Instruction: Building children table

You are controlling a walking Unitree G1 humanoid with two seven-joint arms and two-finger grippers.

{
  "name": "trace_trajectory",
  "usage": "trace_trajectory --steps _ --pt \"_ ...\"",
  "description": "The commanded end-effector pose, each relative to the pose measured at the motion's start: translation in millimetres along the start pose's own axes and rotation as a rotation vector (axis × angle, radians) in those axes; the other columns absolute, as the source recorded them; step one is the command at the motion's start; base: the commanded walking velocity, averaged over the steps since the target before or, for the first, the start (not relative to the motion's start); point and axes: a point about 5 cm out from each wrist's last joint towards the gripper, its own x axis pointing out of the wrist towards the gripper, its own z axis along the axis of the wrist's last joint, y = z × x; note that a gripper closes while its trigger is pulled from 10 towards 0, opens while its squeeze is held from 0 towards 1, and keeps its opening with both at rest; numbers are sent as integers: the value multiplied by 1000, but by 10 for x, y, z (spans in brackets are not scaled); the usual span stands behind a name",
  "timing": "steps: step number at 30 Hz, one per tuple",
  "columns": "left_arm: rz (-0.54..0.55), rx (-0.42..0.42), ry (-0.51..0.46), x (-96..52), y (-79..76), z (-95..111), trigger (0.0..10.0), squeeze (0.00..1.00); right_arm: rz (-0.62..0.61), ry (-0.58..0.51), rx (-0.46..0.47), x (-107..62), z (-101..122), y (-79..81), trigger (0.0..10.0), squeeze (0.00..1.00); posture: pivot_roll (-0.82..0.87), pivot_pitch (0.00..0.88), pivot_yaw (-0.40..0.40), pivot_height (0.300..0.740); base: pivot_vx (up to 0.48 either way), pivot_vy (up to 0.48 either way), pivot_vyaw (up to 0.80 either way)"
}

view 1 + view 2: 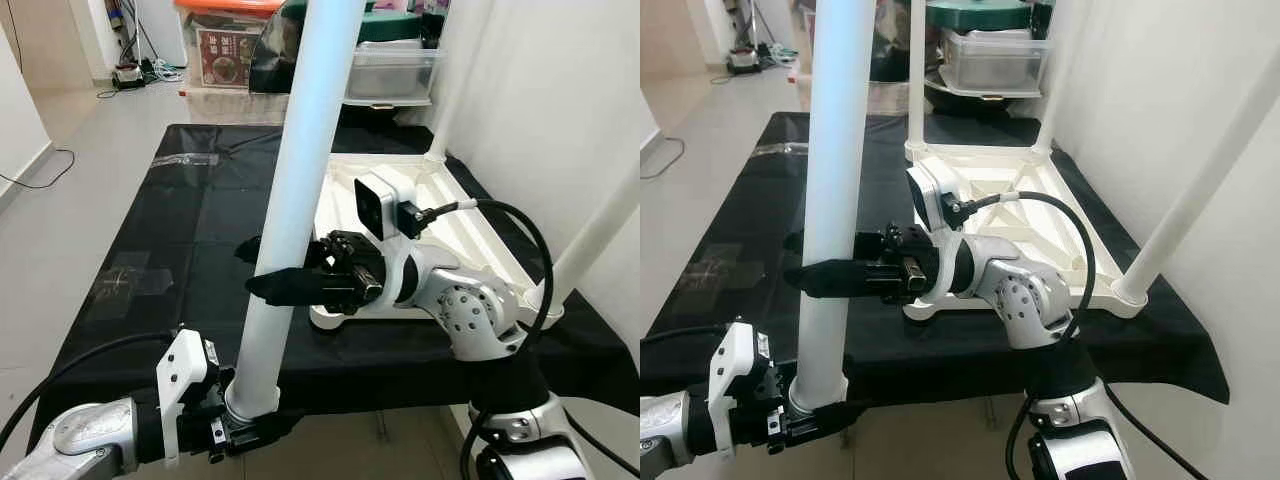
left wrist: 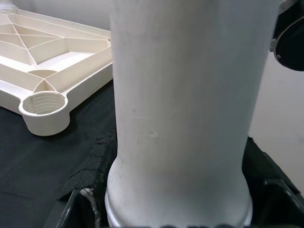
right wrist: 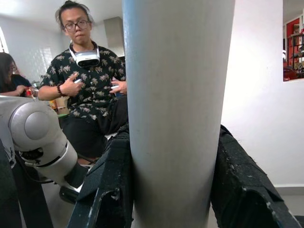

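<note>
A long white table leg [image 1: 295, 180] stands nearly upright over the near edge of the black-covered table [image 1: 190, 240]. My left gripper [image 1: 250, 425] is shut on the leg's lower end [image 2: 185, 118]. My right gripper [image 1: 265, 268] is shut on the leg [image 3: 175, 109] higher up, one black finger in front of it and one behind. The white tabletop [image 1: 440, 230] lies upside down on the cloth. Its near-left corner has an empty threaded socket [image 2: 44, 105], just right of the held leg. Other legs [image 1: 1200, 190] stand in its other corners.
A white wall [image 1: 1180, 80] runs close along the right side. Storage bins [image 1: 390, 70] and an orange-lidded box [image 1: 225, 40] stand behind the table, with cables [image 1: 130, 75] on the floor. A person [image 3: 90, 85] with a headset and controllers stands behind me.
</note>
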Motion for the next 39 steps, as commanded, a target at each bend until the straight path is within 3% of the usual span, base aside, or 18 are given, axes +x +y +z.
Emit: trace_trajectory --steps 1,3,4,6,7,8,13,14,26,27,28,29,30,31,33,34,39 --pt "-19 16 8 -1 -3 31 10000 0 52 19 24 56 -52 60 0 0 68 0 -51 740 0 0 0" --pt "-30 22 11 9 -3 36 10000 0 55 29 33 74 -91 76 0 0 65 0 -46 740 0 0 0" --pt "-33 25 11 14 0 40 10000 0 49 40 40 88 -110 79 10000 0 65 0 -44 740 0 0 0" --pt "-36 28 13 21 6 42 10000 0 38 63 58 102 -139 80 10000 0 65 0 -44 740 0 0 0" --pt "-37 29 14 25 7 41 10000 0 26 67 69 103 -147 71 10000 941 65 0 -44 740 0 0 0" --pt "-38 30 15 26 6 39 10000 0 20 68 80 101 -152 65 10000 1000 65 0 -44 740 0 0 0" --pt "-42 33 17 22 3 41 10000 0 5 71 79 109 -145 55 10000 1000 61 0 -43 740 0 0 0" --pt "-43 33 18 21 2 41 10000 0 14 77 71 114 -142 67 10000 0 61 0 -43 740 0 0 0" --pt "-57 25 17 47 4 32 10000 0 33 29 37 247 -116 83 10000 0 61 0 -42 740 0 0 0" --pt "-61 24 19 49 1 31 10000 0 36 28 32 259 -125 85 8627 0 61 0 -41 740 0 0 0" --pt "-63 24 20 50 -1 29 10000 0 36 28 28 266 -131 86 8627 0 61 0 -40 740 0 0 0" --pt "-65 23 22 48 -2 29 10000 0 36 33 22 271 -142 86 5882 0 60 0 -40 740 0 0 0" --pt "-65 23 22 48 -2 29 10000 0 36 33 22 271 -142 86 5882 0 60 0 -40 740 0 0 0" --pt "-67 23 24 43 -1 28 10000 0 34 42 10 276 -159 83 2941 0 61 0 -39 740 0 0 0" --pt "-68 23 26 38 1 27 10000 0 31 47 6 278 -170 80 2941 0 61 0 -40 740 0 0 0" --pt "-68 22 29 32 6 25 10000 0 25 46 10 280 -178 73 0 0 61 0 -41 740 0 0 0" --pt "-67 20 37 21 17 15 10000 0 16 71 0 282 -218 68 0 0 60 0 -40 740 0 0 0"
